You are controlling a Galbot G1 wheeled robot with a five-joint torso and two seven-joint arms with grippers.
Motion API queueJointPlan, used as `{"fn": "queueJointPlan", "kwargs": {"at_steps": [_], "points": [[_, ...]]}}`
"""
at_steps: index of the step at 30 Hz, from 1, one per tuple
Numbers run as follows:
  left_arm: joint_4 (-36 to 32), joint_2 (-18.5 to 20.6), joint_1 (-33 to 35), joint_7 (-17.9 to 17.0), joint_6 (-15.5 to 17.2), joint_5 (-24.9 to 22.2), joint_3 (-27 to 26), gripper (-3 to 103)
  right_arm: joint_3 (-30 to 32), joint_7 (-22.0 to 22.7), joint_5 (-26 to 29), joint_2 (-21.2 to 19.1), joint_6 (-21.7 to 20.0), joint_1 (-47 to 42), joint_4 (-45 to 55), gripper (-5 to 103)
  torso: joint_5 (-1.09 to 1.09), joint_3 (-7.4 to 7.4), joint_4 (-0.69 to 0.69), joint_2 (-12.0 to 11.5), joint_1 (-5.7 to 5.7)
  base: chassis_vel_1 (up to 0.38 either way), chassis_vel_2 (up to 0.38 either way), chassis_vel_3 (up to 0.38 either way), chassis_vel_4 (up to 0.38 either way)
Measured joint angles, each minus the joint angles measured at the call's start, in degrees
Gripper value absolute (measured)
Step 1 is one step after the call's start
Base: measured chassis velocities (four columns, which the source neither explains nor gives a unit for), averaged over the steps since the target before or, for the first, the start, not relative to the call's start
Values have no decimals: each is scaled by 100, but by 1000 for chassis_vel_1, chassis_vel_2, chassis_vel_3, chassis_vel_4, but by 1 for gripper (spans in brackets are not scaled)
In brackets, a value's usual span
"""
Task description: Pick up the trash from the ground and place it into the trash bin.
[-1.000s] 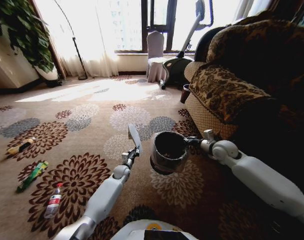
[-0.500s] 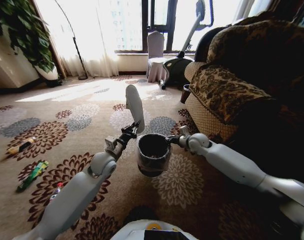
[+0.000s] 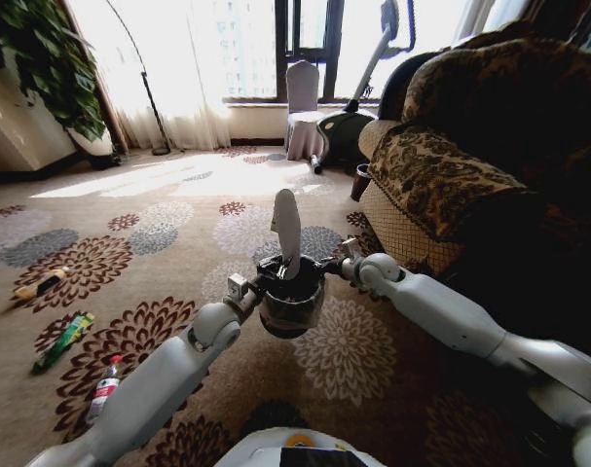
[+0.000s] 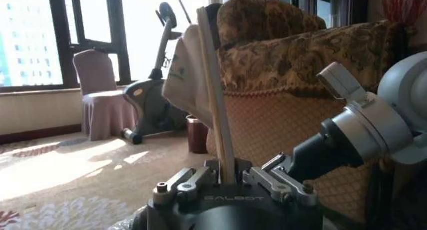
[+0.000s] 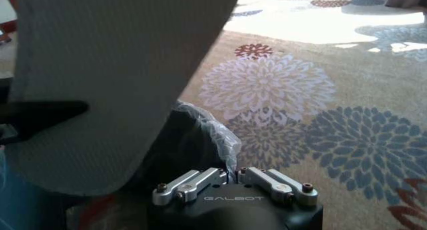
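Note:
The trash bin [image 3: 291,304], a small dark round one with a clear bag liner [image 5: 212,131], hangs above the carpet. My right gripper [image 3: 332,270] is shut on its rim, with the fingers [image 5: 200,182] pinching the liner edge. My left gripper [image 3: 279,265] is at the bin's mouth, starting to open on a flat pale piece of trash [image 3: 287,230] that stands upright over the opening. In the left wrist view the fingers [image 4: 200,177] touch this piece [image 4: 200,74] at its lower end. More trash lies on the carpet to my left: a green packet [image 3: 62,341], a small bottle [image 3: 104,389] and a yellow piece [image 3: 40,284].
A patterned sofa [image 3: 470,165] fills the right side. A small dark-red bin [image 3: 360,181] stands at its far end, beside an exercise bike [image 3: 346,126] and a covered chair [image 3: 302,107]. A potted plant [image 3: 47,63] is at far left. Open carpet lies ahead.
My left gripper has carried the flat pale piece to the right until it stands over the bin's mouth. My right arm has brought the raised bin leftward to meet it.

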Motion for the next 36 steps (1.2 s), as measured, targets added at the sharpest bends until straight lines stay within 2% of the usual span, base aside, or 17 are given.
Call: {"fn": "queueJointPlan", "kwargs": {"at_steps": [2, 9, 11, 14, 15, 18, 19, 20, 23, 24, 26, 27, 28, 30, 32, 34, 36], "points": [[20, -14, -29, -5, 2, 25, 26, 20, 6, 0, 8, 8, 8, 9, -2, 3, 1, 0, 0, 0, 0, 0, 0, 0, 0], [37, -12, -19, 41, -2, 72, -1, 52, 79, -1, -10, -51, 52, 51, -98, 3, 1, 0, 1, 0, 0, 0, 0, 0, 0], [14, -14, -6, 37, -12, 68, -25, 52, 86, -1, -28, -59, 66, 52, -120, 3, 0, 0, 1, 0, 0, 0, 0, 0, 0], [-132, -58, 94, -115, -36, -124, -275, 69, 99, 0, -65, -80, 89, 51, -142, 3, 0, 0, 0, 0, 0, 0, 0, 0, 0], [-132, -58, 94, -115, -36, -124, -275, 69, 99, 0, -65, -80, 89, 51, -142, 3, 0, 0, 0, 0, 0, 0, 0, 0, 0], [-306, -104, 204, -681, -48, -534, -648, 85, 165, -2, -152, -114, 122, 45, -161, 3, 0, 0, 3, 0, 0, 0, 0, 0, 0], [-369, -111, 226, -970, -30, -734, -790, 85, 259, -2, -200, -126, 124, 30, -174, 3, 0, 0, 2, 0, 0, 0, 0, 0, 0], [-369, -111, 226, -970, -30, -734, -790, 85, 259, -2, -200, -126, 124, 30, -174, 3, 0, 0, 2, 0, 0, 0, 0, 0, 0], [-427, -136, 313, -1553, 92, -1113, -1227, 98, 499, 4, -221, -201, 97, -5, -123, 3, -1, -1, 0, 0, 0, 0, 0, 0, 0], [-427, -136, 313, -1553, 92, -1113, -1227, 98, 499, 4, -221, -201, 97, -5, -123, 3, -1, -1, 0, 0, 0, 0, 0, 0, 0], [-451, -136, 513, -1832, 423, -1162, -1608, 100, 561, -6, -292, -365, 72, -109, 69, 3, 2, 0, 1, 0, 0, 0, 0, 0, 0], [-463, -140, 666, -2031, 710, -1202, -1790, 100, 658, 0, -387, -430, 64, -188, 160, 3, 1, 0, 2, 0, 0, 0, 0, 0, 0], [-463, -140, 666, -2031, 710, -1202, -1790, 100, 658, 0, -387, -430, 64, -188, 160, 3, 1, 0, 2, 0, 0, 0, 0, 0, 0], [-445, -217, 1027, -2349, 1056, -1277, -2082, 100, 817, 2, -426, -536, 30, -307, 383, 3, -2, -1, -1, 0, 0, 0, 0, 0, 0], [-392, -271, 1277, -2464, 1103, -1260, -2217, 100, 868, -2, -442, -600, 23, -373, 488, 3, 1, -1, 0, 0, 0, 0, 0, 0, 0], [-328, -391, 1767, -2507, 1069, -1153, -2480, 100, 982, -6, -619, -752, 3, -566, 673, 3, -2, -1, 7, 0, 0, 0, 0, 0, 0], [-312, -414, 1895, -2499, 1047, -1134, -2546, 100, 1018, -2, -722, -797, -4, -644, 708, 3, -3, -1, 4, 0, 0, 0, 0, 0, 0]]}}
